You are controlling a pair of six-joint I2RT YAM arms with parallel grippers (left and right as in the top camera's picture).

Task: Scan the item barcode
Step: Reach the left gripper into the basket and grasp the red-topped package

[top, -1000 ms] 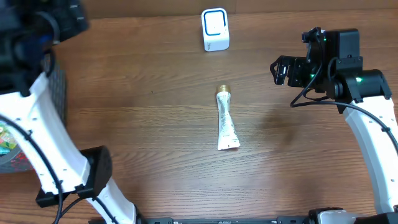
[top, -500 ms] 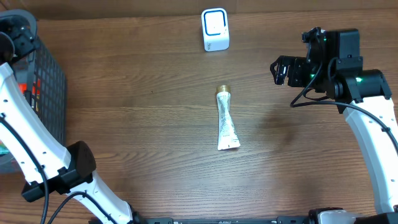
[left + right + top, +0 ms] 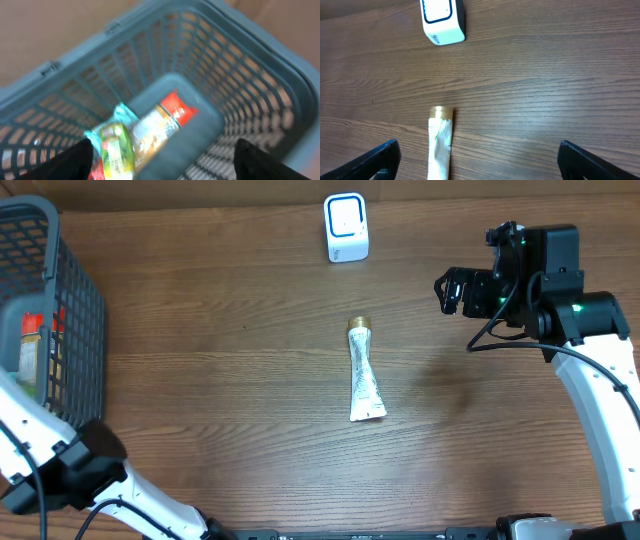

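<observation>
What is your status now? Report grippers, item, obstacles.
Left gripper open over basket, empty. Right gripper open, empty, apart from tube. Tube flat mid-table, untouched. Nothing between tube and scanner.

Print on scanner [image 3: 443, 20] and tube [image 3: 440, 147] is unreadable.

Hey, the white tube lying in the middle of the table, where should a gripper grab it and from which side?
Grip the white tube around its middle, coming straight down with the jaws across its narrow width. It lies flat, gold cap toward the scanner, both long sides free; the crimped end looks too thin to hold well.
</observation>
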